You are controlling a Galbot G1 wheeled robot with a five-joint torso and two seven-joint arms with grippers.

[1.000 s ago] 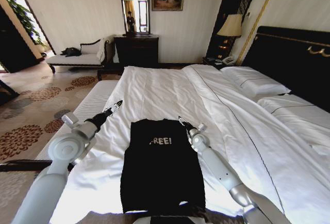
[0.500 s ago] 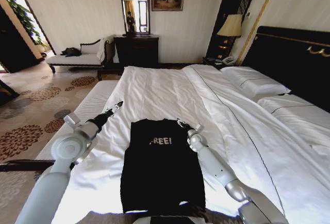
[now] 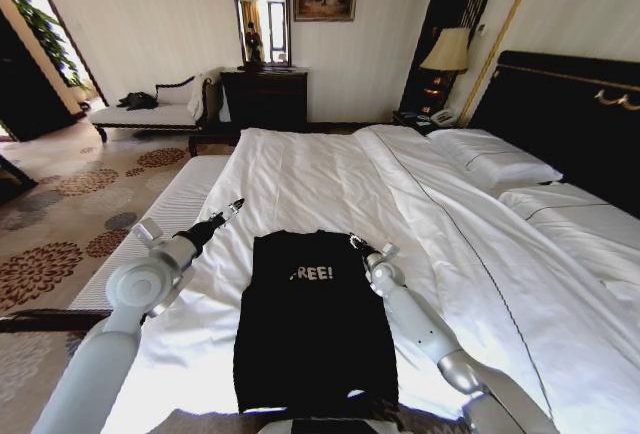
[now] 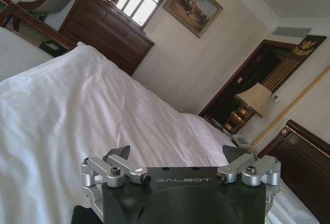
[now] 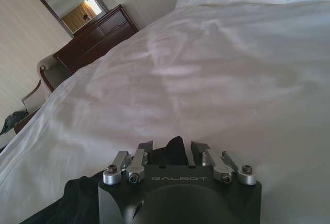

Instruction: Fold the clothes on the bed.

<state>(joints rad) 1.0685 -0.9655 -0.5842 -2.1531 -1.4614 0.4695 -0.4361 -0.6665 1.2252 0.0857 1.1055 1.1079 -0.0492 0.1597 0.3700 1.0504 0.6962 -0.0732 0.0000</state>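
Note:
The clothes, one black T-shirt [image 3: 312, 329] with white "FREE!" lettering, lie flat at the near end of the bed [image 3: 330, 169]. My right gripper [image 3: 355, 244] is at the shirt's far right corner. In the right wrist view a peak of black cloth [image 5: 174, 149] stands between the half-closed fingers [image 5: 146, 148] of the right gripper [image 5: 172, 147]. My left gripper [image 3: 234, 205] hovers over the white duvet just beyond the shirt's far left corner. Seen from the left wrist, the left gripper [image 4: 177, 154] is open wide with nothing between its fingers.
A narrow white bench [image 3: 175, 209] runs along the bed's left side. Pillows [image 3: 495, 159] and a dark headboard [image 3: 570, 104] are at the right. A dresser [image 3: 265, 94], a chaise [image 3: 150, 112] and a lamp [image 3: 447, 51] stand along the far wall.
My right gripper has edged down onto the shirt's far right corner. The left gripper has crept slightly towards the shirt. The shirt lies as before.

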